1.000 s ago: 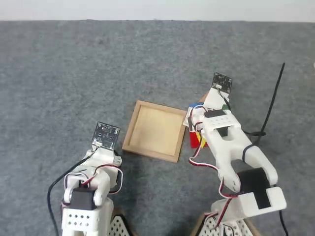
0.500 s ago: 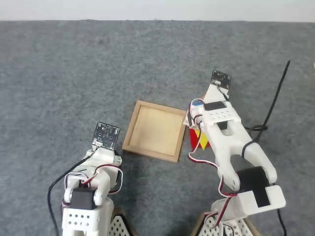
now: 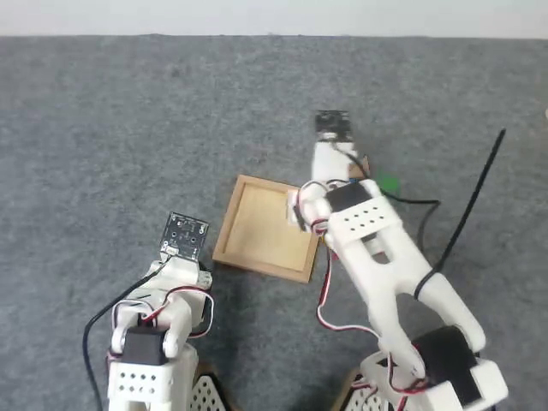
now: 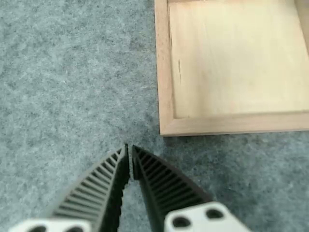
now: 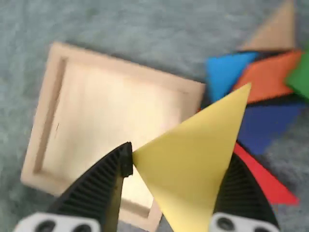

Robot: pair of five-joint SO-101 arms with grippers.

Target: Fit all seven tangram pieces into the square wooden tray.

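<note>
Barely begun: your right end effector (image 5: 181,162) grips the yellow triangle (image 5: 193,164) over the mid-frame tray's (image 3: 261,231) right edge (nothing seated yet); six pieces (image 5: 260,92) wait beside it, and your left end effector (image 4: 129,150) is clenched on nothing.

The right gripper (image 5: 178,157) has swung left from the pieces (image 5: 268,82) to the right edge of the tray (image 3: 224,233), carrying the yellow triangle (image 5: 193,169) with it (a green piece (image 3: 387,182) now lies uncovered).
</note>
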